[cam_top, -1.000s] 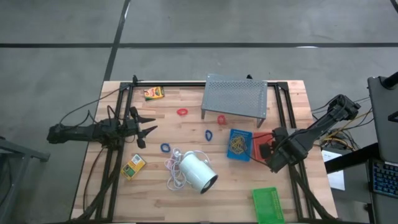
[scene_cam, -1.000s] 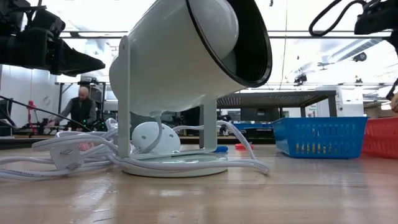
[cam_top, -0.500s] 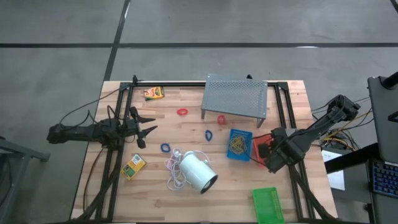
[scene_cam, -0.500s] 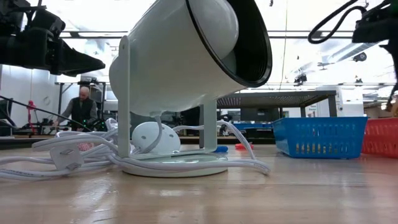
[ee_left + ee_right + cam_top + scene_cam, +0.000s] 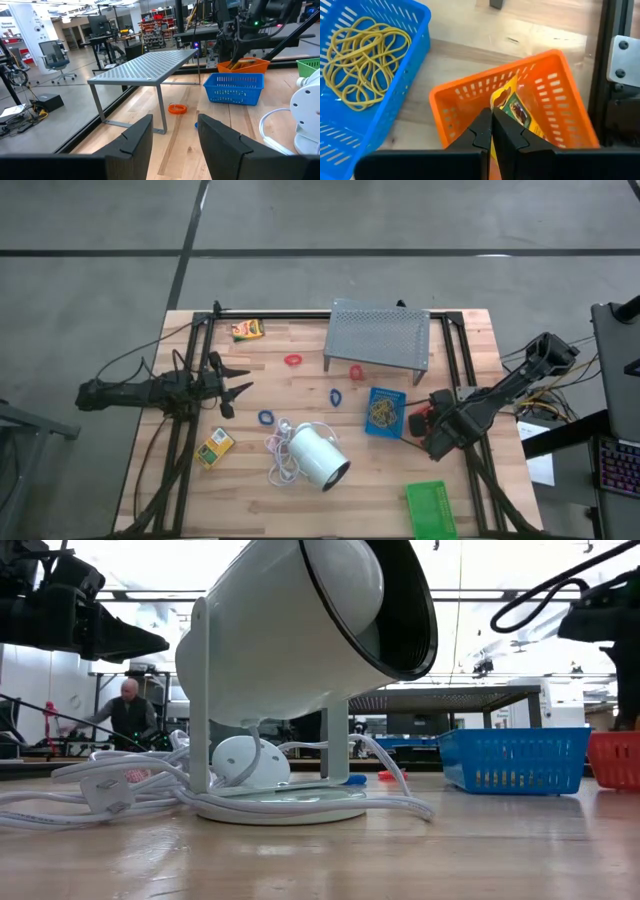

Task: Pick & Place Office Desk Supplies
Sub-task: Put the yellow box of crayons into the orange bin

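A white lamp (image 5: 318,457) w/ coiled cord lay near the table's (image 5: 300,395) front centre, the grey stand (image 5: 378,336) at the far edge behind it. At right, the blue tray (image 5: 384,412) held tan bands (image 5: 362,62); the red tray (image 5: 520,107) sat just beside it to the right, a green tray (image 5: 431,507) at the near right corner. The right gripper (image 5: 491,131) hung over the red tray, fingers pinched together, their tips against a yellow printed box (image 5: 512,107) standing tilted inside; grip on the box cannot be told. The left gripper (image 5: 232,387) waited at the table's left, fingers spread, empty. Other boxes lay far left (image 5: 247,330) and near left (image 5: 214,447). Small loops dotted the centre: red (image 5: 292,361) and blue (image 5: 336,396), another blue (image 5: 265,418), and one red (image 5: 356,372) under the stand. A person (image 5: 128,712) stood in the bkgd.
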`<state>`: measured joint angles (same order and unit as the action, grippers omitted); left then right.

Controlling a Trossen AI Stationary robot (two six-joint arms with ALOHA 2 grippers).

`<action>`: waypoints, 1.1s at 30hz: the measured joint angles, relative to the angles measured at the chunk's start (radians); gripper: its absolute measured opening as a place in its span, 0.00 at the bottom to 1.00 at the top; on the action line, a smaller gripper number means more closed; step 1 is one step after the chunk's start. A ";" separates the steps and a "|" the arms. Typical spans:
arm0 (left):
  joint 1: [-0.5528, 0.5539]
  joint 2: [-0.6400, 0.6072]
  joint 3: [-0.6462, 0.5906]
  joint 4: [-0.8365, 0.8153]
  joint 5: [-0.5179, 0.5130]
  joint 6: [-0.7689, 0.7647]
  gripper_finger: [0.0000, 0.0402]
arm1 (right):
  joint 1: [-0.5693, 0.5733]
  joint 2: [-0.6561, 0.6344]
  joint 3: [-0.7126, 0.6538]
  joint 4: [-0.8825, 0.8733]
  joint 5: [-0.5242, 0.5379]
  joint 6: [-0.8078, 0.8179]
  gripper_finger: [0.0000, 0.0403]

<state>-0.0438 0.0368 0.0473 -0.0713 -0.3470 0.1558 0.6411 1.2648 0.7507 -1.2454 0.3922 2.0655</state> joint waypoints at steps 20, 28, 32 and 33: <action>0.000 0.000 0.000 0.000 0.000 0.000 0.40 | -0.001 -0.001 -0.060 0.102 0.062 0.003 0.02; 0.000 0.000 0.000 0.000 0.000 0.000 0.40 | -0.001 -0.001 -0.060 0.102 0.081 0.002 0.02; 0.000 0.000 0.000 0.000 0.000 0.000 0.40 | -0.001 -0.001 -0.060 0.102 0.083 0.003 0.03; 0.000 0.000 0.000 0.000 0.000 0.000 0.40 | -0.001 -0.001 -0.060 0.103 0.083 0.002 0.03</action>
<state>-0.0437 0.0368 0.0471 -0.0714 -0.3473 0.1558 0.6403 1.2640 0.6907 -1.1424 0.4751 2.0678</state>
